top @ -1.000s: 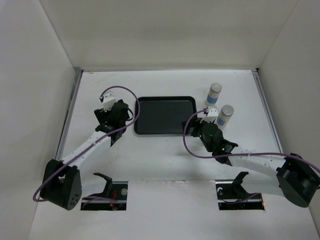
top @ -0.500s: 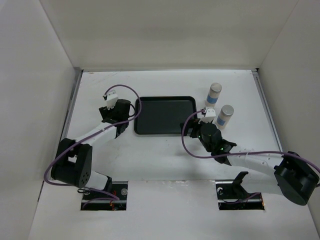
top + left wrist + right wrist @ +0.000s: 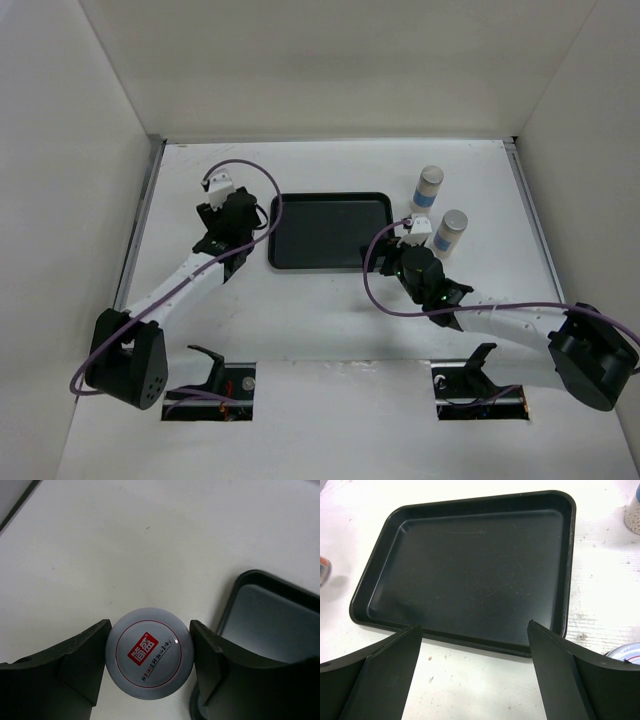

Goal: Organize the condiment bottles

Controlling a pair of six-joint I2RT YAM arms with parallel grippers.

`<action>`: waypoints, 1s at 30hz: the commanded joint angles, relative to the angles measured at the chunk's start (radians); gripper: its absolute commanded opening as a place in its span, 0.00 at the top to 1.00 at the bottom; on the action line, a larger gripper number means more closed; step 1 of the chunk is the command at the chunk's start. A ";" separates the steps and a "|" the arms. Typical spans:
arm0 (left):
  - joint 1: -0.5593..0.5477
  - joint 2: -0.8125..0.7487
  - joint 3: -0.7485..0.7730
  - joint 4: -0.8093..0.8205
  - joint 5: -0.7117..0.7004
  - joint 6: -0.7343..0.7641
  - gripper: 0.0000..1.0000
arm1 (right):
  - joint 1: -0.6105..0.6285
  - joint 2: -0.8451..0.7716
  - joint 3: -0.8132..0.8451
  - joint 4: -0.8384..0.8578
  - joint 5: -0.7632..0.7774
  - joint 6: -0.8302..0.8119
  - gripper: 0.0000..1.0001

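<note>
My left gripper [image 3: 150,627] is shut on a short bottle with a red-marked white lid [image 3: 150,655], just left of the black tray [image 3: 235,595]. In the top view the left gripper [image 3: 228,232] hides that bottle. My right gripper [image 3: 474,626] is open and empty at the tray's near rim [image 3: 470,642]; in the top view it [image 3: 388,262] sits off the tray's right front corner. A second red-marked lid [image 3: 626,654] peeks in beside its right finger. Two taller pale bottles with grey caps [image 3: 428,187] [image 3: 452,232] stand right of the tray [image 3: 300,266].
White walls enclose the table on the left, back and right. The tray holds nothing. A purple cable loops off each wrist. Part of a reddish thing [image 3: 322,571] shows at the left edge of the right wrist view.
The left arm has shifted its pose and its gripper has moved slightly toward the back beside the tray. The right gripper has stayed in place. The pale bottles have not moved.
</note>
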 commanded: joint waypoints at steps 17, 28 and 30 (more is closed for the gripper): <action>-0.172 0.462 0.444 0.292 0.122 0.054 0.71 | -0.033 -0.044 -0.004 0.079 -0.005 0.016 0.08; -0.192 0.456 0.366 0.335 0.082 0.095 0.14 | -0.042 -0.118 -0.012 0.053 0.028 0.010 0.00; -0.199 0.381 0.297 0.373 0.068 0.081 0.08 | -0.047 -0.141 -0.015 0.041 0.045 0.005 0.00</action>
